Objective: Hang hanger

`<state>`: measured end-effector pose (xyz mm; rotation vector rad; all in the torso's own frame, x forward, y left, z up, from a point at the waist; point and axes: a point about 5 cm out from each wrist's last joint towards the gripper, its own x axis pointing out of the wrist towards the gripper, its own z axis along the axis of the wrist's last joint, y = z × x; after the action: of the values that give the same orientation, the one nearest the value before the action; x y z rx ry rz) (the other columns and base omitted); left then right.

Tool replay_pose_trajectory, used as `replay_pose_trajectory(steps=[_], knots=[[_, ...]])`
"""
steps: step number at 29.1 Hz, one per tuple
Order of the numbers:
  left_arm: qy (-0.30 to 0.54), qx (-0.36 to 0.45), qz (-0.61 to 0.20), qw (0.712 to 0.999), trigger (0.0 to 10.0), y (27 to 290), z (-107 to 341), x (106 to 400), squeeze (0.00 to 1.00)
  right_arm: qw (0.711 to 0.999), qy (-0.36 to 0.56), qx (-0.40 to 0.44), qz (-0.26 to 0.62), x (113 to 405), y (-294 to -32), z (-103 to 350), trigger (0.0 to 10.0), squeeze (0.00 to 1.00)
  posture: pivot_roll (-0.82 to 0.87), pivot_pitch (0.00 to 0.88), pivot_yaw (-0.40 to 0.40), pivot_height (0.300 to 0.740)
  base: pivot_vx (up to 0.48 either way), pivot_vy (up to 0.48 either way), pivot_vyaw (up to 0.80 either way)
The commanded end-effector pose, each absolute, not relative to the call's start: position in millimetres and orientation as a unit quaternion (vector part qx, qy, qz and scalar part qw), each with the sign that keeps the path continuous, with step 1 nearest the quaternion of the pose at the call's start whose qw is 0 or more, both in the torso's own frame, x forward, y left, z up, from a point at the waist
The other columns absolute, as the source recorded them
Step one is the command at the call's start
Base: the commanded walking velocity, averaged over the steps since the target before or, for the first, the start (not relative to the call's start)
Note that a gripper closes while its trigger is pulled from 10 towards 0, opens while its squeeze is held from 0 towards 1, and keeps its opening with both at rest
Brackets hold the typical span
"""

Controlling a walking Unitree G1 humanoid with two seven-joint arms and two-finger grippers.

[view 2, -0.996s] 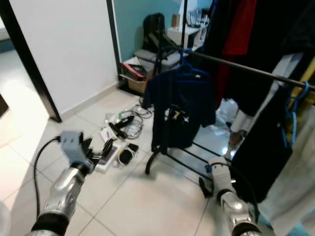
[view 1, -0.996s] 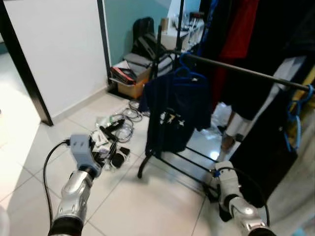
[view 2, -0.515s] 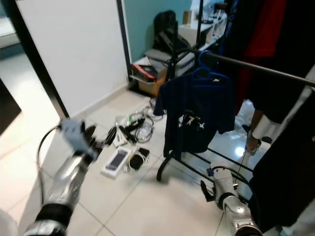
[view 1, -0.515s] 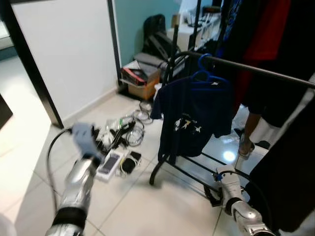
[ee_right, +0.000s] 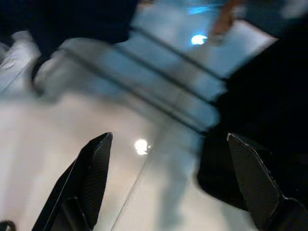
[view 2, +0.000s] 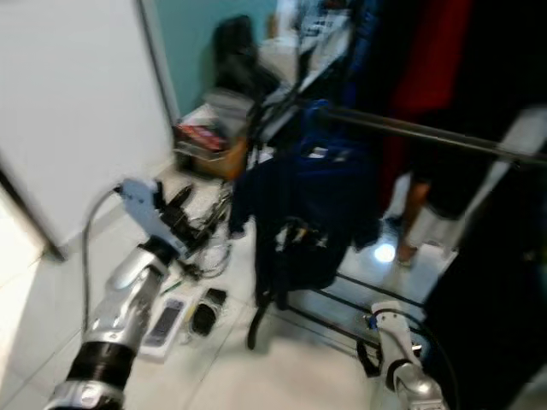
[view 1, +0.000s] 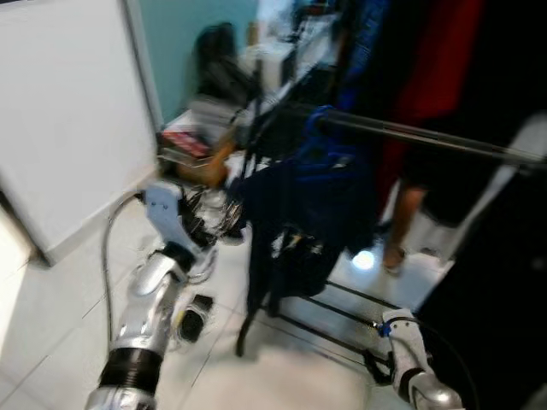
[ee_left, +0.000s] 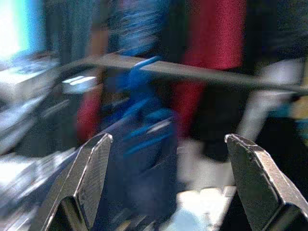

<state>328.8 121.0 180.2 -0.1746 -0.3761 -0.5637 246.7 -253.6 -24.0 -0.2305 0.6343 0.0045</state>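
White floor tiles [view 1: 51, 307] carry cable clutter beside your rack. The blue hanger [view 1: 329, 141] with the navy shirt [view 1: 303, 213] sits on the rail [view 1: 427, 137]. Left claw [view 2: 184, 209] and right claw [ee_right: 168, 173] gape, holding nothing. Expect light, stiff plastic under soft cloth; grip its hook.

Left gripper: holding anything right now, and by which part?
Nothing. The left gripper is open and empty, raised toward the blue hanger already on the rail. Right gripper is also open and empty.

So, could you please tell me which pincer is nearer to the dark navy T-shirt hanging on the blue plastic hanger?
Left. The left pincer is raised beside the dark navy T-shirt, fingers open toward it. The right pincer hangs lower, below the shirt.
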Motion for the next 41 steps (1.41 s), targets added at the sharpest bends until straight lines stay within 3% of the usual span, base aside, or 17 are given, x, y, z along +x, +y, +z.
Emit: replay_pose_trajectory(steps=[1,6,12,17,18,28,29,30,31,38,41], knots=[[-0.194,-0.084,-0.302,0.93,10.0,121,187,325,0.0,0.941,0.322,-0.105,0.009,244,-246,-29,10.0,0.0,-0.08,0.0,0.003,0.74,0.375,0.0,-0.8],[-0.219,-0.063,-0.375,0.898,10.0,107,206,315,0.0,0.94,0.324,-0.107,0.009,245,-248,-29,10.0,0.0,-0.08,0.0,0.006,0.74,0.359,0.0,-0.8],[-0.232,-0.05,-0.383,0.893,10.0,107,215,314,0.0,0.941,0.322,-0.107,0.007,245,-248,-28,10.0,0.0,-0.08,0.0,0.01,0.74,0.223,0.0,-0.8],[-0.236,0.051,-0.375,0.895,10.0,115,225,320,0.0,0.94,0.321,-0.116,0.001,243,-251,-29,10.0,0.0,-0.09,0.0,0.016,0.74,0.0,0.0,0.0],[-0.201,0.129,-0.362,0.901,10.0,127,219,328,1.0,0.94,0.321,-0.118,-0.003,243,-258,-26,10.0,0.0,-0.09,0.0,0.02,0.74,0.0,0.0,0.0],[-0.158,0.167,-0.376,0.898,10.0,162,218,325,1.0,0.94,0.318,-0.122,-0.014,243,-281,-16,10.0,0.0,-0.1,0.0,0.031,0.74,0.0,0.0,0.0],[-0.147,0.167,-0.393,0.892,10.0,168,217,321,0.36,0.94,0.319,-0.123,-0.015,241,-282,-17,10.0,0.0,-0.1,0.0,0.031,0.74,0.0,0.0,0.0],[-0.136,0.171,-0.406,0.887,10.0,175,215,316,0.13,0.939,0.32,-0.123,-0.013,239,-279,-19,10.0,0.0,-0.1,0.0,0.031,0.74,0.0,0.0,0.0],[-0.116,0.17,-0.424,0.882,10.0,183,213,311,0.0,0.939,0.321,-0.124,-0.008,238,-272,-23,10.0,0.0,-0.09,0.0,0.032,0.74,0.0,0.0,0.0],[-0.044,0.146,-0.487,0.86,10.0,191,195,294,0.0,0.939,0.322,-0.125,0.002,240,-251,-30,10.0,0.0,-0.09,0.0,0.036,0.74,0.0,0.0,0.0],[-0.037,0.153,-0.466,0.871,10.0,192,186,299,0.0,0.938,0.322,-0.125,0.001,239,-254,-29,10.0,0.0,-0.09,0.0,0.036,0.74,0.0,0.0,0.0]])
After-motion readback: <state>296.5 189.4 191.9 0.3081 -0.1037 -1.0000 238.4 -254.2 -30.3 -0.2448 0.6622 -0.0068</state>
